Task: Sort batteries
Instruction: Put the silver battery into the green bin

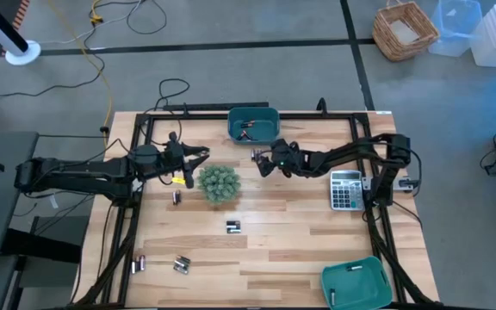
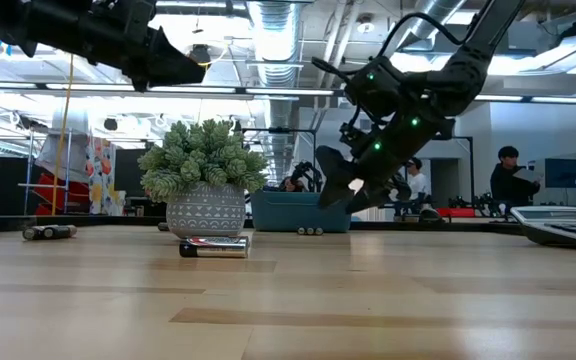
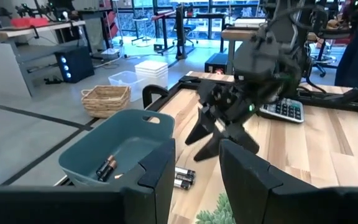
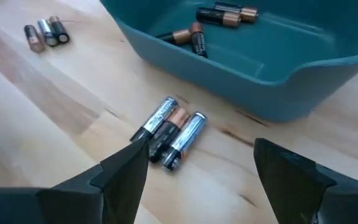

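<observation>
The right gripper [image 4: 194,165] is held wide apart just above three batteries [image 4: 169,132]; if closed off-centre, one could be rolled away beside the teal bin [image 4: 278,81].

Your potted plant [image 1: 219,183] at mid-table, one bin [image 1: 254,123] behind it at the far edge, batteries [image 4: 169,132] just before that bin, calculator [image 1: 345,189] to the plant's right, second bin [image 1: 357,282] at the near-right corner.
</observation>
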Controlling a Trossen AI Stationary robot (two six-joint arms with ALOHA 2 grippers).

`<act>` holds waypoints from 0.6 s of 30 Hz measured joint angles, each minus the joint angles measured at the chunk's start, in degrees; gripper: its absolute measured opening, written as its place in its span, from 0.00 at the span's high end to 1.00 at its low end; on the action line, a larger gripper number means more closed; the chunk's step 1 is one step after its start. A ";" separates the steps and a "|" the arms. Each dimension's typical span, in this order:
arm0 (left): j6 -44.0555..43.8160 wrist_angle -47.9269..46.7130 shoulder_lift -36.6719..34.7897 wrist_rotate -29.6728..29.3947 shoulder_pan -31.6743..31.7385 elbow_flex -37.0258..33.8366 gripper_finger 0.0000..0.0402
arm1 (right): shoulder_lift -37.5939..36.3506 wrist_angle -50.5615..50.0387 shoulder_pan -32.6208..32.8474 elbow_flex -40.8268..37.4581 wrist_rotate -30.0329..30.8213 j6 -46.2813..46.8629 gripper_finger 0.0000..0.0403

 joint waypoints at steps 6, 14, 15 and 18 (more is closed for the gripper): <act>0.00 0.55 0.00 0.07 0.00 0.00 0.71 | 2.36 2.47 1.13 -0.10 1.87 -0.42 0.24; -0.08 0.19 0.00 0.10 0.00 0.02 0.71 | 4.74 5.31 0.36 -0.06 2.58 -0.64 0.24; -0.08 0.20 0.00 0.11 0.00 0.02 0.71 | 4.94 5.89 0.16 -0.11 2.57 -0.62 0.24; -0.10 0.19 0.00 0.10 0.00 0.02 0.71 | 5.72 6.71 -0.03 0.09 2.57 -0.58 0.24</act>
